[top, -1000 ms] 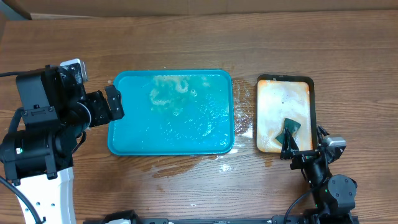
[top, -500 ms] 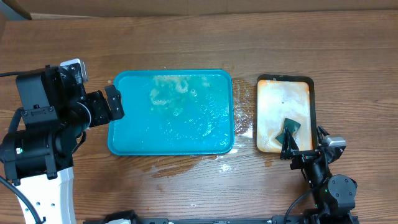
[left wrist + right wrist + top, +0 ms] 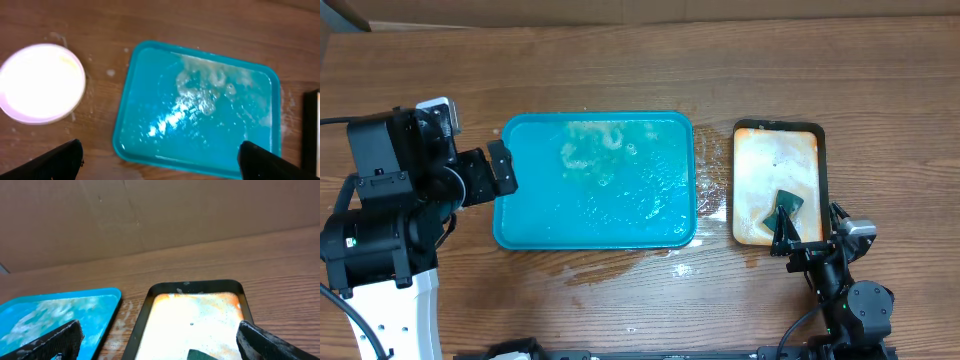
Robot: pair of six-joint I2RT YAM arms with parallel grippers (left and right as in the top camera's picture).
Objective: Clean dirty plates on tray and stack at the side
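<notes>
The plates (image 3: 42, 82) sit past the left end of the tray (image 3: 200, 140), toward the surface's left edge, nearest the left tool (image 3: 498, 168), wide open and empty like the right tool (image 3: 785, 228).

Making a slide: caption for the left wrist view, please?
Left gripper open over the foamy teal tray; a pale plate sits beside it.

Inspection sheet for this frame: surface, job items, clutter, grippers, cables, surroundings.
Surface: wooden table, wet patches.
Job's things: teal tray sudsy, nothing on it; plates on the table beside it, count unclear.
Clutter: stained beige tray holding a dark green sponge.
Grippers: left gripper open, empty, at the teal tray's edge; right gripper open, empty, over the beige tray.
Cables: black cable by the left arm.
Surroundings: cardboard wall behind the table.
</notes>
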